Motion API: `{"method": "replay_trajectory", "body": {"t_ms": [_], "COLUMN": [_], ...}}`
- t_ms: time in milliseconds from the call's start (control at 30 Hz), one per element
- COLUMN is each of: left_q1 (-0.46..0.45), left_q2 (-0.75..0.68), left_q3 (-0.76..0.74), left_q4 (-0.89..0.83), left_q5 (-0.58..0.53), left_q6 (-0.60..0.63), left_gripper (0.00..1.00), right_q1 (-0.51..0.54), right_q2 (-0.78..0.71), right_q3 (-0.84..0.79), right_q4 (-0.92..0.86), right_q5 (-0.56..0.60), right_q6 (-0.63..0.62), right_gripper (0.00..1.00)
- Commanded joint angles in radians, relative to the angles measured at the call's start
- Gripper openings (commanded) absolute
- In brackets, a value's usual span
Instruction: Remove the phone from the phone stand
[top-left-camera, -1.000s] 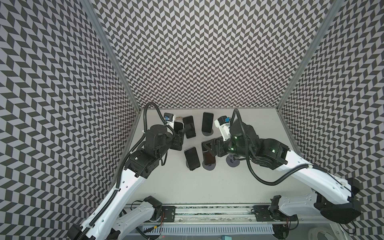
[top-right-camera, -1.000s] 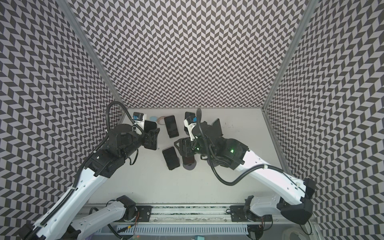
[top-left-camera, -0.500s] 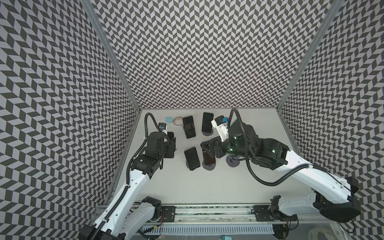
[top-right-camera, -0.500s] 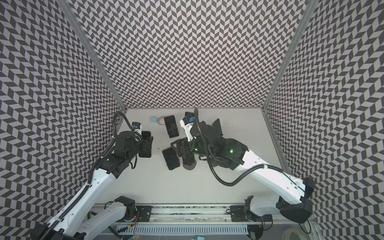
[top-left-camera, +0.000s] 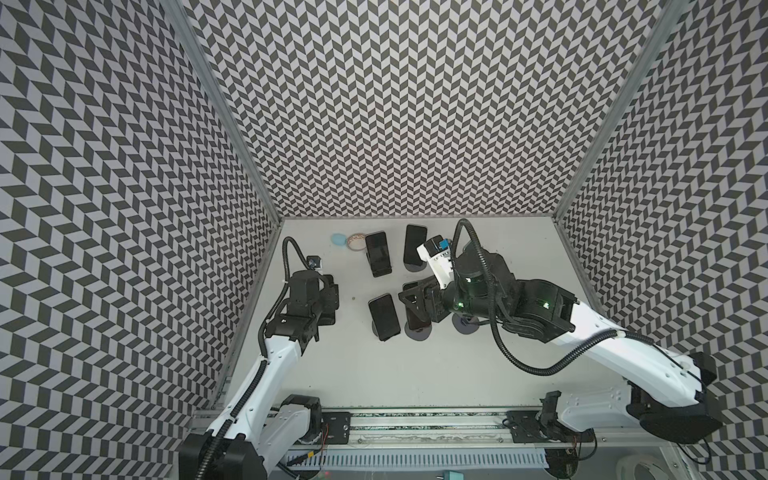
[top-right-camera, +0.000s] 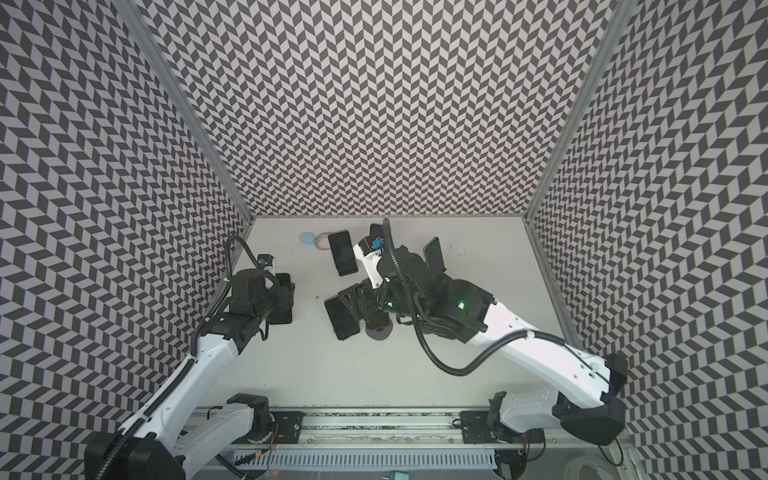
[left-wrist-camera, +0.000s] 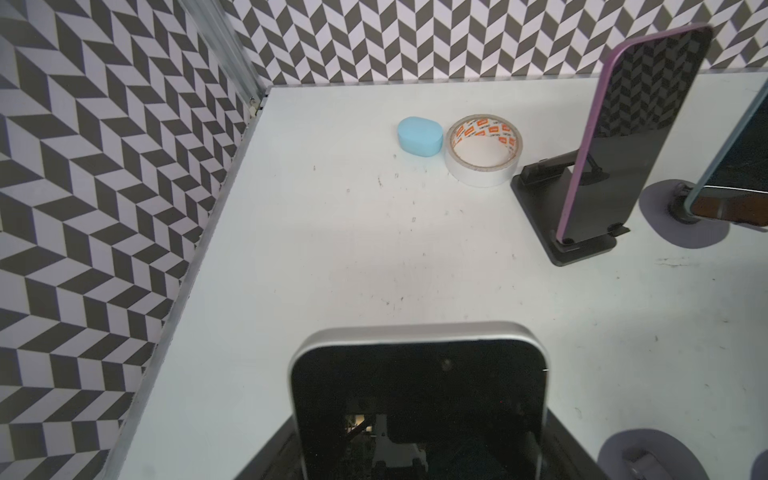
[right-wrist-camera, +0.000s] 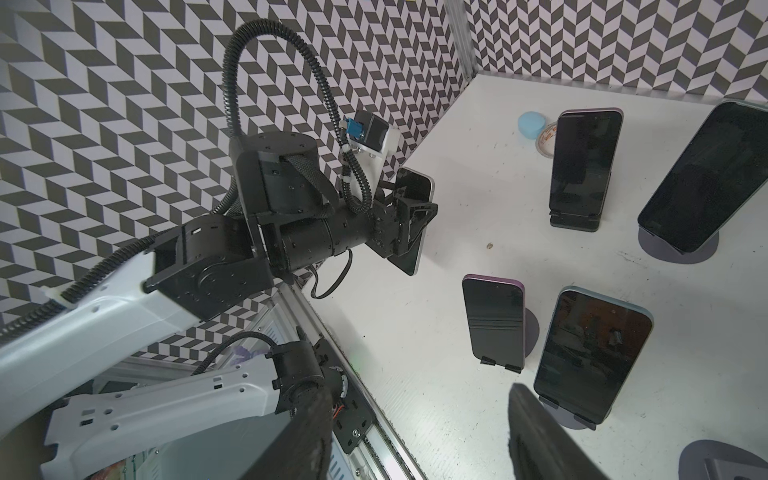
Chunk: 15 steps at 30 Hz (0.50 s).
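Chevron-papered walls close in a white surface (top-left-camera: 374, 374) crowded with propped phones. The left hand (right-wrist-camera: 409, 222) is pressed onto the edges of the silver-rimmed phone (left-wrist-camera: 419, 386), pinching it upright above bare surface near the left wall, well apart from every stand. An empty round stand (right-wrist-camera: 723, 461) sits by the right arm and is possibly where the phone came from. The right hand (right-wrist-camera: 415, 399) is spread with nothing between its fingers, poised just short of a teal-edged phone (right-wrist-camera: 592, 353) on its own stand. Step in hand, by judgement: set the freed phone down. This is best done by tipping it flat, lowering until its back meets the surface, and only then letting go, clear of the wall, the blue oval object (left-wrist-camera: 419, 137) and the tape roll (left-wrist-camera: 482, 149). Releasing from height risks a bounce or slide. Against a second ago, the left arm has drawn back from the rear stands toward the left wall with the phone, uncovering the oval object and the tape in the top left view; the right hand has barely shifted.
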Motion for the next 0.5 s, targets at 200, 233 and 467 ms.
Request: {"method": "replay_trajectory", "body": {"t_ms": [200, 233, 467], "left_q1": [0.065, 0.073, 0.134], "left_q2": [0.047, 0.054, 0.100], "left_q3": [-0.014, -0.013, 0.010], "left_q4": [0.077, 0.076, 0.073], "left_q5": [-0.009, -0.012, -0.001], "left_q6": [0.034, 0.042, 0.064], "left_gripper": [0.59, 0.59, 0.59], "right_q1": [0.008, 0.007, 0.007], "right_q2": [-0.017, -0.013, -0.004], "right_q3": [-0.030, -0.029, -0.025], "right_q4": [0.105, 0.110, 0.141], "right_q5": [-0.032, -0.033, -0.057], "right_q6": [-0.047, -0.052, -0.053], "right_gripper": [0.65, 0.65, 0.65]}}
